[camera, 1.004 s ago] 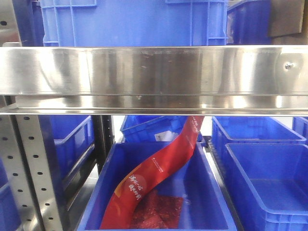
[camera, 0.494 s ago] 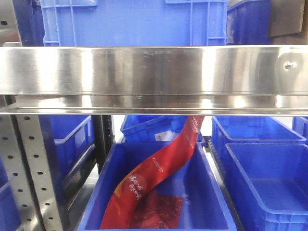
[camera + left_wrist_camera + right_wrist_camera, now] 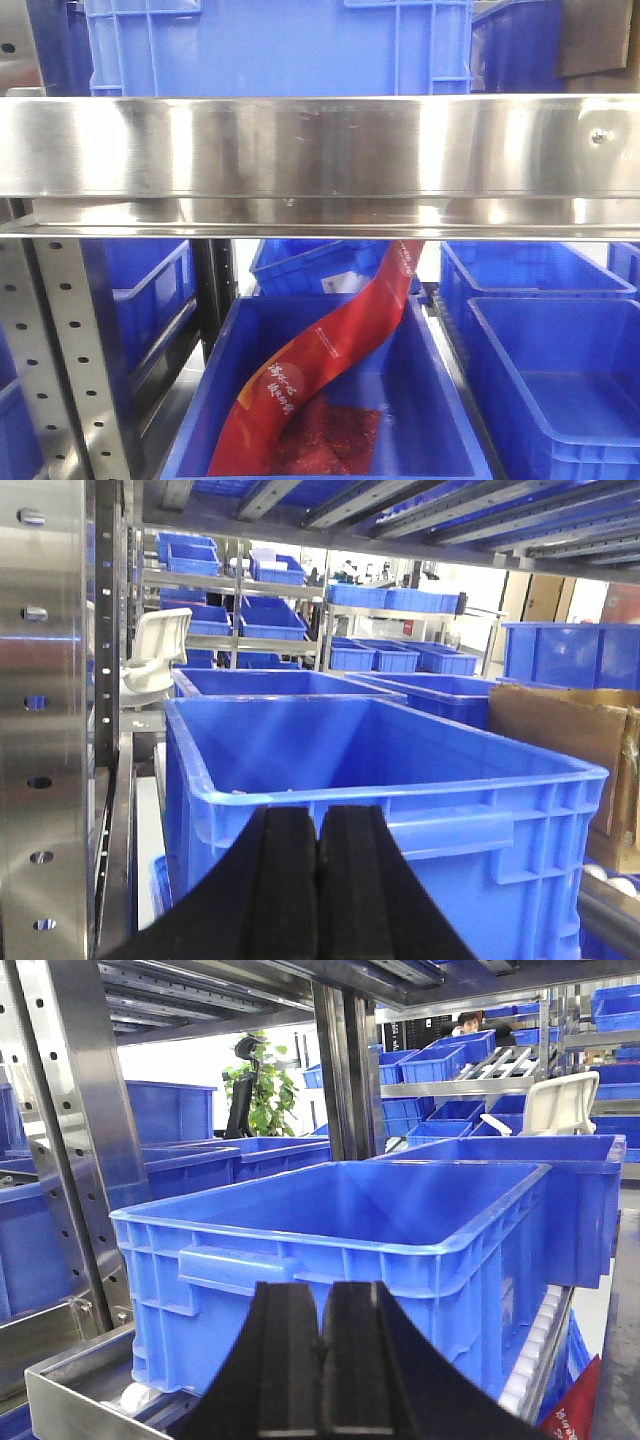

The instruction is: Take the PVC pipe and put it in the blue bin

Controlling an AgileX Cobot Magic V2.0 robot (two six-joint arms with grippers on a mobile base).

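In the front view a steel shelf rail (image 3: 320, 150) spans the frame, and below it at 6 o'clock a blue bin (image 3: 420, 400) holds a long red packet (image 3: 330, 360) leaning toward 1 o'clock over red mesh. The left hand (image 3: 318, 880) has its black fingers pressed together on nothing, just before a blue crate (image 3: 400, 780) at 12 o'clock. The right hand (image 3: 322, 1360) is likewise together and bare before another blue tub (image 3: 340, 1230); no PVC pipe shows in any view.
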